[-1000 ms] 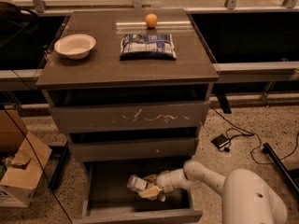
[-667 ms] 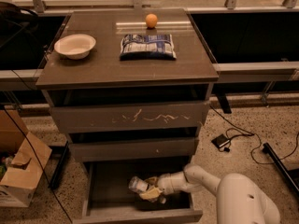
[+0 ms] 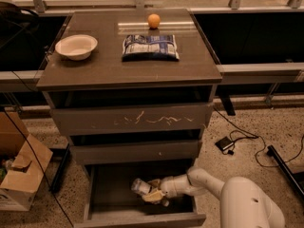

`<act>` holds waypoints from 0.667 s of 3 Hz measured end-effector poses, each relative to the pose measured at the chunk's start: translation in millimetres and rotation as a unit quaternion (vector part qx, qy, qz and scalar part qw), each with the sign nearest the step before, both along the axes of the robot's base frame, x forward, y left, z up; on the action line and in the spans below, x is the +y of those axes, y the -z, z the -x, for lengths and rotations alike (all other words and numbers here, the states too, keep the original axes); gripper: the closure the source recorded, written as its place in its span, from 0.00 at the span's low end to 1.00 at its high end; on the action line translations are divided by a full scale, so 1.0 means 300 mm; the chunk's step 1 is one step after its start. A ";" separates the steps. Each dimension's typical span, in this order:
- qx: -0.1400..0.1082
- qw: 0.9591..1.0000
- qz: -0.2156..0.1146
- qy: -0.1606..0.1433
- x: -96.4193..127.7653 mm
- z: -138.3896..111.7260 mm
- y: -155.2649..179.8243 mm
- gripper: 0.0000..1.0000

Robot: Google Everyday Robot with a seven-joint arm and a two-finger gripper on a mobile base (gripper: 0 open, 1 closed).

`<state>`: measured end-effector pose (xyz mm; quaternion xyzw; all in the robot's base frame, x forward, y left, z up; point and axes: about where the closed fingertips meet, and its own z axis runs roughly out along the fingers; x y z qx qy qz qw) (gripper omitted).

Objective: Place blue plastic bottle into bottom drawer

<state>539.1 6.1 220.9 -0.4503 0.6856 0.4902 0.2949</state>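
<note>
Releasing the blue plastic bottle (image 3: 140,186), jutting just beyond the gripper (image 3: 155,194), low inside the bottom drawer (image 3: 109,203) beneath.

Pincer (image 3: 156,194) at blue plastic bottle (image 3: 139,186) in bottom drawer (image 3: 102,201), bowl (image 3: 76,46), bag (image 3: 150,47) & orange (image 3: 154,21) on cab. top (image 3: 109,70)

Gripper (image 3: 155,195) inside bottom drawer (image 3: 109,201), right of blue plastic bottle (image 3: 140,186), apparently touching it; bowl (image 3: 76,46) left of snack bag (image 3: 150,47) on cabinet top (image 3: 109,71).

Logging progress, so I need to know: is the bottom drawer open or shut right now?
Open. The bottom drawer is pulled out, its grey floor showing, with the blue plastic bottle inside it at the gripper.
</note>
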 end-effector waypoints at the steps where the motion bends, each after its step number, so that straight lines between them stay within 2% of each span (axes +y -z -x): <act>1: 0.000 1.000 0.000 0.000 0.000 0.000 0.000 0.06; 2: 0.000 1.000 0.000 0.000 0.000 0.000 0.000 0.00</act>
